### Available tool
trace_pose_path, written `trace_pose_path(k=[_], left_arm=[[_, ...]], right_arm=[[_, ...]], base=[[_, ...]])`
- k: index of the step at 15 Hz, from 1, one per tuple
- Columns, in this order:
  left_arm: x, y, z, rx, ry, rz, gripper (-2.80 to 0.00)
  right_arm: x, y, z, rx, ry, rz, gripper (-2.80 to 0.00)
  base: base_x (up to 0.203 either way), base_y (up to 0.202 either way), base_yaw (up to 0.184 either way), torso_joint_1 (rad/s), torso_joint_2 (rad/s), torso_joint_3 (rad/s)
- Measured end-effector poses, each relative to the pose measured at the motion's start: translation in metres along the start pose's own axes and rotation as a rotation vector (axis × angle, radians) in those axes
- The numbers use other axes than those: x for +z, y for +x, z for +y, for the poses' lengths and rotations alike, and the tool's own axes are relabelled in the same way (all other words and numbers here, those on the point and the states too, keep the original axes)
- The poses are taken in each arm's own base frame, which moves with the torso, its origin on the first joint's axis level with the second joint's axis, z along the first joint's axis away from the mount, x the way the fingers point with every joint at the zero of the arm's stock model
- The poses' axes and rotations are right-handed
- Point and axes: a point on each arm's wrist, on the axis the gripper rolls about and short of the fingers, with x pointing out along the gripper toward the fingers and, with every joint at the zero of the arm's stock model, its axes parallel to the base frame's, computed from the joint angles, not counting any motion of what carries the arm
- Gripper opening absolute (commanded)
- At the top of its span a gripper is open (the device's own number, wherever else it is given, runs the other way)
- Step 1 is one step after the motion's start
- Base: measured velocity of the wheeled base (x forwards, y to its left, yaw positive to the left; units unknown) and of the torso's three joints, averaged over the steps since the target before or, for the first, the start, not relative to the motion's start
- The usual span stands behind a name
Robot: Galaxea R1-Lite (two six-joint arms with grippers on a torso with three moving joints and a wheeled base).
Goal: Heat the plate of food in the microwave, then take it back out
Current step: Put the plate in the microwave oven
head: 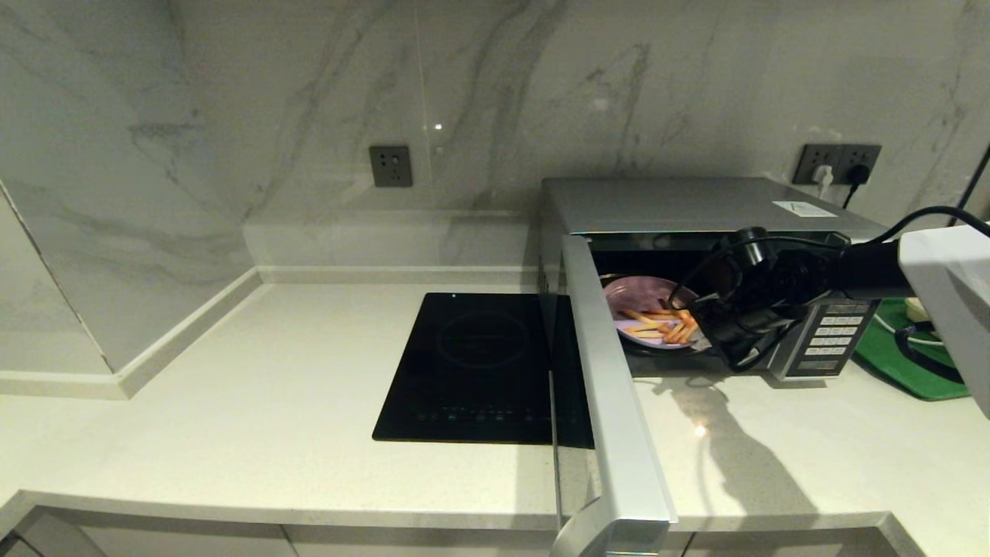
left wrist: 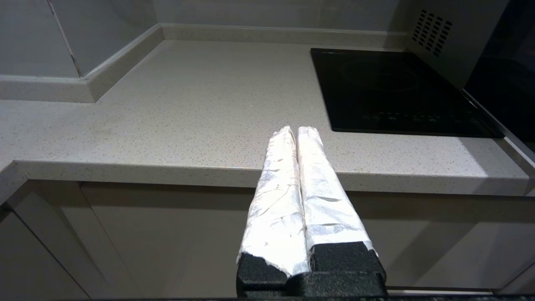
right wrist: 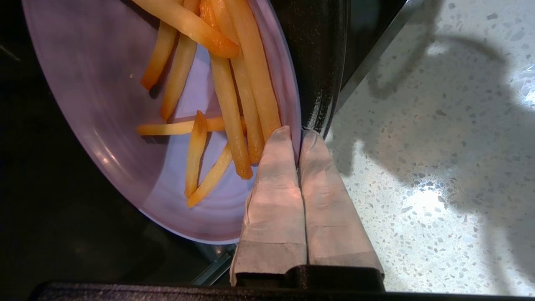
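Note:
The silver microwave (head: 688, 203) stands on the counter with its door (head: 611, 402) swung wide open toward me. Inside its dark cavity sits the pale-lilac plate of food (head: 646, 313) (right wrist: 104, 83), with orange-yellow fries (right wrist: 234, 104) on it. My right gripper (head: 700, 329) (right wrist: 299, 136) reaches into the opening and is starting to open at the plate's rim, one finger over the rim and one under it. My left gripper (left wrist: 296, 133) is shut on nothing, parked in front of the counter edge.
A flat black induction cooktop (head: 472, 363) lies left of the microwave door. A green tray (head: 913, 348) sits to the microwave's right, under my right arm. The microwave's button panel (head: 831, 336) is beside the opening. Wall sockets (head: 839, 162) hold plugs behind.

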Motion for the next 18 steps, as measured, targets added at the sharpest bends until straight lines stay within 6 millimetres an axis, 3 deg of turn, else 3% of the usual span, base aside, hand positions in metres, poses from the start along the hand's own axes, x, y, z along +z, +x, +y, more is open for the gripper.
trace_pose_path(k=[8,11,15,16,18], left_arm=[[0.000,0.000,0.000,0.000,0.000,0.000,-2.80],[0.000,0.000,0.000,0.000,-0.001,0.000,-2.80],[0.000,0.000,0.000,0.000,0.000,0.000,-2.80],[0.000,0.000,0.000,0.000,0.000,0.000,-2.80],[0.000,0.000,0.000,-0.001,0.000,0.000,-2.80]], right_arm=[[-0.001,-0.015,0.006,0.027,-0.006,-0.011,0.00],[-0.001,-0.037,0.007,0.051,-0.010,-0.014,0.00],[-0.016,-0.081,-0.009,0.044,-0.060,0.007,0.00],[-0.021,-0.096,-0.017,0.039,-0.075,0.015,-2.80],[-0.030,-0.127,-0.037,0.035,-0.100,0.029,-2.80]], base=[[0.000,0.000,0.000,0.000,0.00,0.000],[0.000,0.000,0.000,0.000,0.00,0.000],[0.000,0.000,0.000,0.000,0.00,0.000],[0.000,0.000,0.000,0.000,0.00,0.000],[0.000,0.000,0.000,0.000,0.00,0.000]])
